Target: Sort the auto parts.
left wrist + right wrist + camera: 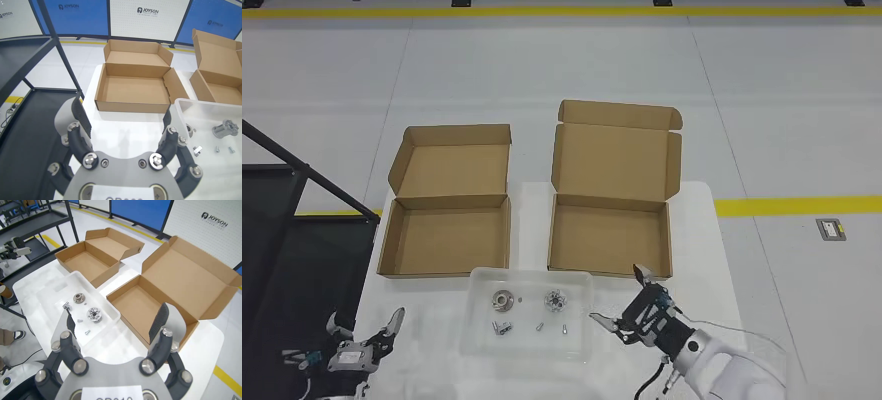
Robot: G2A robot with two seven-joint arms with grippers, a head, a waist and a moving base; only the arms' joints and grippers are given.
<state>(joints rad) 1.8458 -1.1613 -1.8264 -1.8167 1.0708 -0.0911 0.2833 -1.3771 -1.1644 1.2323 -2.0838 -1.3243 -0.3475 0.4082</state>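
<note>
A clear plastic tray (482, 345) (47, 289) (179, 103) on the white table holds metal auto parts: a flanged hub (503, 298) (79, 298), a slotted hub (556, 299) (94, 314) (225, 127), a small bracket (501, 327) (67, 306) (197, 149) and loose bolts (541, 326) (87, 332) (217, 149). Behind it stand two open, empty cardboard boxes, left (445, 240) (135, 91) (85, 260) and right (610, 240) (138, 306). My left gripper (364, 330) (124, 111) hangs open beside the tray's left end. At the tray's right end my right gripper (624, 295) (115, 317) is open too, holding nothing.
A black metal shelf cart (287, 250) (24, 106) stands against the table's left side, close to my left gripper. The table's right edge (722, 290) lies just beyond the right box. The tray's back left corner touches the left box.
</note>
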